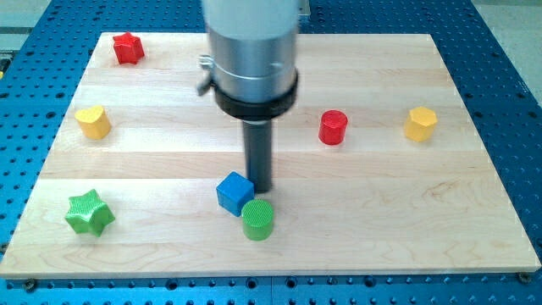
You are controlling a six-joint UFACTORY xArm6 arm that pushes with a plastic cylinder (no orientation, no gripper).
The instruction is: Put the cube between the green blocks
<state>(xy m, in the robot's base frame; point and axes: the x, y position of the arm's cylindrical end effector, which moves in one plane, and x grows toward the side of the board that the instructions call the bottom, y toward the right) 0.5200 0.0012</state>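
The blue cube (pixel 234 192) lies near the board's bottom middle. A green cylinder (pixel 257 219) sits right against it at its lower right. A green star block (pixel 89 213) lies at the view's bottom left, well apart from the cube. My tip (pixel 260 186) stands just to the right of the cube's upper edge, touching or almost touching it, and just above the green cylinder.
A red star block (pixel 128 47) is at the top left. A yellow heart-shaped block (pixel 93 121) is at the left. A red cylinder (pixel 334 127) and a yellow hexagonal block (pixel 420 124) are at the right. The wooden board (pixel 381 220) lies on a blue perforated table.
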